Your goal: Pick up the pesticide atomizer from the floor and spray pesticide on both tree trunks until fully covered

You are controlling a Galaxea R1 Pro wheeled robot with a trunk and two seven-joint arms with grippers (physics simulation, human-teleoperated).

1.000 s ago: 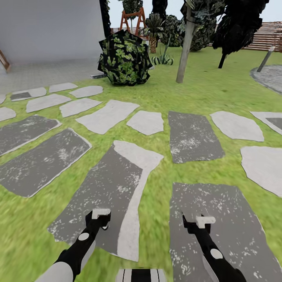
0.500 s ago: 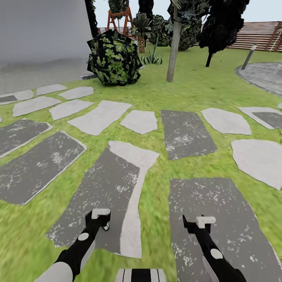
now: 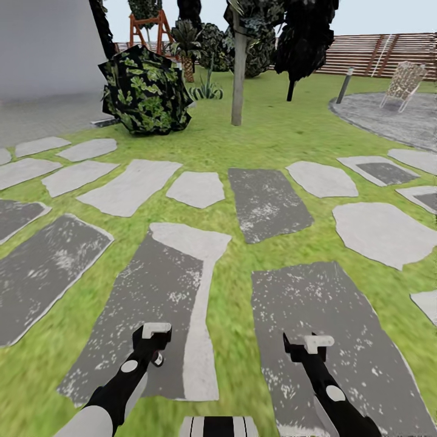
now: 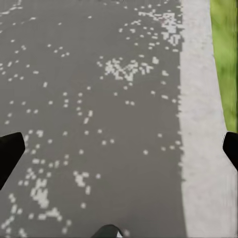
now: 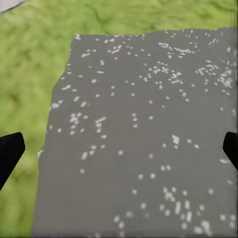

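You have one pale trunk (image 3: 238,79) standing far ahead on the lawn (image 3: 243,152), right of one leafy bush (image 3: 145,91). Both your arms reach low and forward over two dark stones, left gripper (image 4: 119,153) and right gripper (image 5: 119,153) each with fingers spread, holding nothing.

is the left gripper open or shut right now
Open. In the left wrist view the left gripper has its dark fingers at opposite edges of the picture, with bare grey stepping stone between them and nothing held.
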